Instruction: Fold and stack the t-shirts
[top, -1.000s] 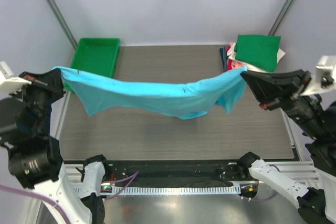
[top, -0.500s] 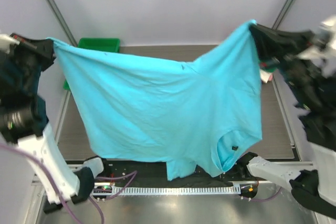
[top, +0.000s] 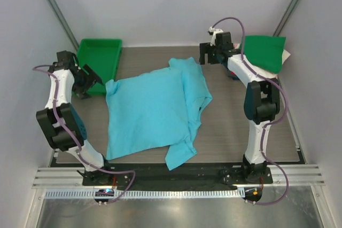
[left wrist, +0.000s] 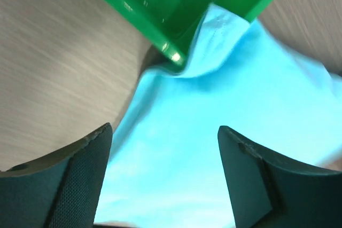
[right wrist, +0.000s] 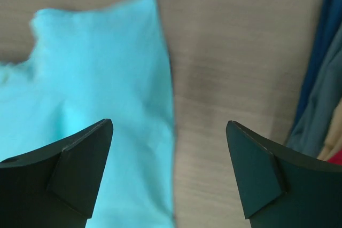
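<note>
As shirt [top: 152, 110] lies spread, folding starts | left gripper [top: 90, 83] 9 o'clock, right gripper [top: 208, 60] 1 o'clock, both apart, empty | next: grasp edge.

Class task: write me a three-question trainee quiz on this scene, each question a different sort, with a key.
1. True or false: the turquoise t-shirt lies on the table, gripped by neither arm.
2. Which colour tops the folded stack at the far right? A) navy B) green C) red
3. Fill in: the jaws of the left gripper and right gripper stand ____.
Key: 1 true; 2 B; 3 open.
</note>
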Available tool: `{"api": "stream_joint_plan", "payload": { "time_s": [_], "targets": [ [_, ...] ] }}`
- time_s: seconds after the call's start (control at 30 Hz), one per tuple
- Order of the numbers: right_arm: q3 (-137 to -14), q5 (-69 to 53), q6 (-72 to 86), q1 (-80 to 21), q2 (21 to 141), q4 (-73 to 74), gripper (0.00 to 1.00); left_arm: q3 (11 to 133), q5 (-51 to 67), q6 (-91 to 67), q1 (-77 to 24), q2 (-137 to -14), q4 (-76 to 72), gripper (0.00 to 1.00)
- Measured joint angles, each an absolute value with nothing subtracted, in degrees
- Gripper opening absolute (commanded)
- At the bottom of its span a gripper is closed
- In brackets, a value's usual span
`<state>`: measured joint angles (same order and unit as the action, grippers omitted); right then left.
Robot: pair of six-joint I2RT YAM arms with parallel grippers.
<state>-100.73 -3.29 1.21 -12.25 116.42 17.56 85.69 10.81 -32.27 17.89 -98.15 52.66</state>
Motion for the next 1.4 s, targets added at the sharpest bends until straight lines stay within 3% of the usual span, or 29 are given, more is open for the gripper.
{"api": "stream_joint_plan", "payload": {
  "time_s": [0.13, 0.4, 0.5, 0.8, 1.03, 1.3, 1.4],
  "targets": [
    [-98.0, -4.4, 4.2, -13.6, 116.1, 20.4, 0.96, 82.6, 9.9, -32.0, 17.2, -91.6, 52.1, 0.82],
    [-81.3, -6.3, 13.1, -22.5, 95.7, 14.0, 0.96, 73.5, 5.0, -31.3, 9.5, -74.6, 49.4, 0.79],
    [-77.2, -7.2, 17.6, -23.2, 94.7, 12.8, 0.94, 68.8, 3.9, -32.6, 5.3, -74.5, 48.6, 0.74],
    [-56.8, -4.2, 29.2, -21.6, 93.0, 17.1, 0.94, 56.7, -0.8, -40.0, -10.5, -77.0, 46.8, 0.72],
    [-48.2, -7.1, 32.5, -22.0, 83.7, 18.9, 0.93, 51.8, -3.9, -43.6, -11.1, -77.1, 46.5, 0.71],
    [-41.3, -10.0, 34.3, -24.4, 79.5, 18.8, 0.77, 48.4, -5.3, -45.3, -11.1, -75.2, 45.2, 0.71],
    [-38.3, -11.4, 34.9, -25.3, 79.4, 17.6, 0.53, 47.3, -6.0, -45.7, -11.1, -75.2, 44.8, 0.71]
  ]
}}
